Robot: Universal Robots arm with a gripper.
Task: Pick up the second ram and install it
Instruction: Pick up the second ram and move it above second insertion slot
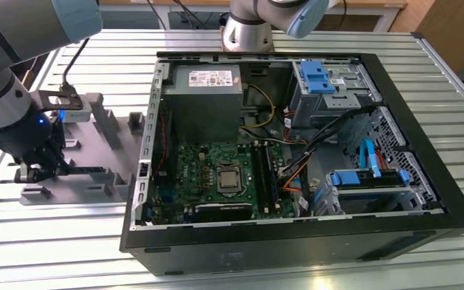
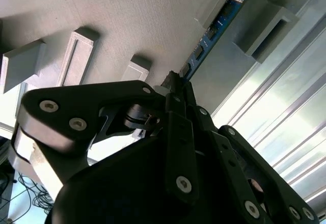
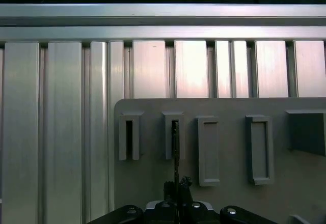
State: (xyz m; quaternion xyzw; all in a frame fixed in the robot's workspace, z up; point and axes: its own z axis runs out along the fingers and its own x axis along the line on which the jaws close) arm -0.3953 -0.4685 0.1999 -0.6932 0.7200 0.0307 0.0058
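Clamping the slim blue memory stick with a small whitish label, the black tool [image 2: 176, 83] holds it seated in the grey plastic fixture [image 3: 147, 183]; lifting it out and installing it remain.

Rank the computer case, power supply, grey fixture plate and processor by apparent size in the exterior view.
1. computer case
2. power supply and grey fixture plate: unsure, since the arm hides part of the plate
3. processor, smallest
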